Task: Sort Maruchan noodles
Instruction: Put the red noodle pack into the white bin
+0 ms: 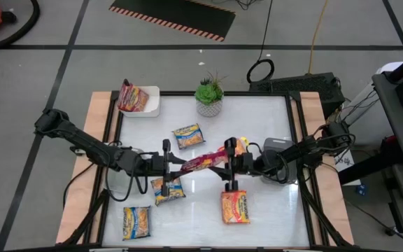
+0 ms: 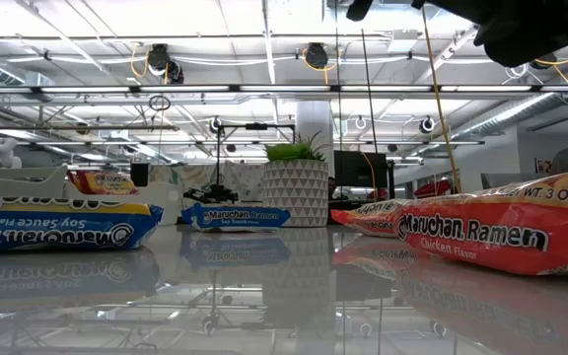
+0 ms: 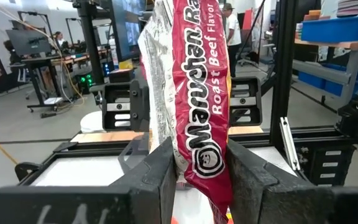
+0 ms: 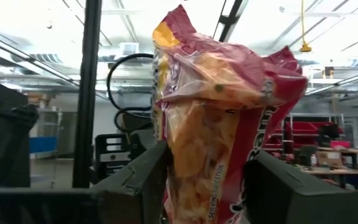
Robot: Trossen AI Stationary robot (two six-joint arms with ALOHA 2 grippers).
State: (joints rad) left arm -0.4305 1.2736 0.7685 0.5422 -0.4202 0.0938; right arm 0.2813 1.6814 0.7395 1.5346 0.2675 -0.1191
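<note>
A dark red Roast Beef Maruchan packet [image 1: 203,160] hangs above the table's middle, stretched between both arms. The left gripper [image 1: 171,164] is clamped on one end; in the left wrist view its fingers [image 3: 157,171] press the wrapper from both sides. The right gripper [image 1: 224,162] flanks the other end, though I cannot tell whether its fingers [image 4: 278,180] grip or stand slack.

Around them lie:
- a blue packet [image 1: 188,136] near the potted succulent [image 1: 209,96]
- another blue packet [image 1: 166,190] under the left arm
- a third blue packet [image 1: 136,222] at the front
- an orange packet [image 1: 235,206] below the right gripper
- a red-orange packet [image 1: 132,97] in the white tray [image 1: 152,105]
</note>
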